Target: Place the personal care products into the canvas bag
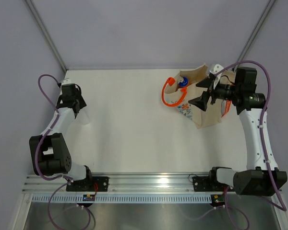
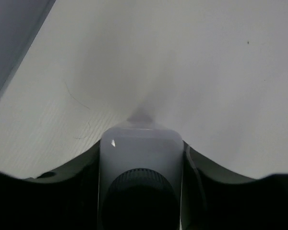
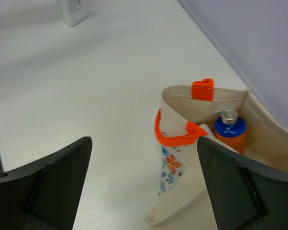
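Bag (image 1: 207, 115), limp beige cloth with a floral print, sags open under my right pincer (image 3: 144, 184), whose flat black fingers (image 3: 53, 187) are spread wide, at the table's (image 1: 129, 129) two o'clock. Orange handles (image 3: 175, 139) loop over its rim; inside stands an orange cylinder (image 3: 230, 133), glossy blue cap up. Far off at nine o'clock, my left pincer (image 2: 141, 155) pinches a smooth, flat white bottle (image 2: 139, 146) with a round black cap.
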Tool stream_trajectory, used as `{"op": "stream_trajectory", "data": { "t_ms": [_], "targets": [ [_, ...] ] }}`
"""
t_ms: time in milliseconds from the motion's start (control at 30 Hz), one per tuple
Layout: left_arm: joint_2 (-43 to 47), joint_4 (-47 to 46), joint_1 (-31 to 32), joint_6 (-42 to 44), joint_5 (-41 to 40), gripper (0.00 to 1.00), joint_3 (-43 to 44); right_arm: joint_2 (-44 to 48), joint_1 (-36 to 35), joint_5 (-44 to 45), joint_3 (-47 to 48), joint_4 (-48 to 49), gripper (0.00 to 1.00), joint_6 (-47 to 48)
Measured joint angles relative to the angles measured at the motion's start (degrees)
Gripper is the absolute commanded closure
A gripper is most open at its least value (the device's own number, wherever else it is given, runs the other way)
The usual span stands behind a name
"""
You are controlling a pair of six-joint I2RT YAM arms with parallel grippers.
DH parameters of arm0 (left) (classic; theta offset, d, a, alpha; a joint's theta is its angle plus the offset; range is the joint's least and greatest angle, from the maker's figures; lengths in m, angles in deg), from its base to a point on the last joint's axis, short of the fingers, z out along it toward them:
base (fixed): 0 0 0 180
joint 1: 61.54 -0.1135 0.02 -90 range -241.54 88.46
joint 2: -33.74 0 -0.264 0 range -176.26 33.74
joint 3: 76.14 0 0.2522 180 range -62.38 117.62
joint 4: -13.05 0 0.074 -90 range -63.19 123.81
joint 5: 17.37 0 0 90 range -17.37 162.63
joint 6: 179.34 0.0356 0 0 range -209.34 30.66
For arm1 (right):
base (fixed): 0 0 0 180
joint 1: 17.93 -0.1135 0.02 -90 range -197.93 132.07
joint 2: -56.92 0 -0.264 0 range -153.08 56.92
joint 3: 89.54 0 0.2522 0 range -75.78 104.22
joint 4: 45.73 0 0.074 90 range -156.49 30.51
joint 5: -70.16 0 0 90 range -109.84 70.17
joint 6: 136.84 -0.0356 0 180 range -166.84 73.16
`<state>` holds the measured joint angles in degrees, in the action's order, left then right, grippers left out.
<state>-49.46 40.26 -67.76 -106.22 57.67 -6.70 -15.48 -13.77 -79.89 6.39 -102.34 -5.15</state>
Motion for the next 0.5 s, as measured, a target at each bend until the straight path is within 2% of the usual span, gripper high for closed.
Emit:
{"op": "stream_trajectory", "data": {
  "t_ms": [133, 167, 300, 400, 500],
  "targets": [
    [0.13, -0.7, -1.99, 0.5, 6.21, 0.84, 0.11, 5.2, -5.81, -0.7, -7.15, -0.15, 0.01, -1.86],
    [0.28, -0.83, -2.16, 0.28, 8.76, 0.87, 0.07, 6.05, -8.46, -0.46, -8.72, -0.22, 0.01, -2.4],
    [2.38, -1.84, -2.03, -2.91, 22.84, 0.89, -1.95, 6.86, -17.16, 0.87, -14.53, 0.85, 0.0, -5.22],
    [6.78, -5.53, -1.38, -7.13, 37.03, 0.92, -6.01, 5.11, -19.58, -0.63, -16.74, 1.2, 0.01, -6.14],
    [11.56, -9.7, 1.49, -9.35, 47.95, 0.92, -8.94, 1.81, -19.87, -4.0, -16.35, 2.75, 0.0, -6.21]
  ]
}}
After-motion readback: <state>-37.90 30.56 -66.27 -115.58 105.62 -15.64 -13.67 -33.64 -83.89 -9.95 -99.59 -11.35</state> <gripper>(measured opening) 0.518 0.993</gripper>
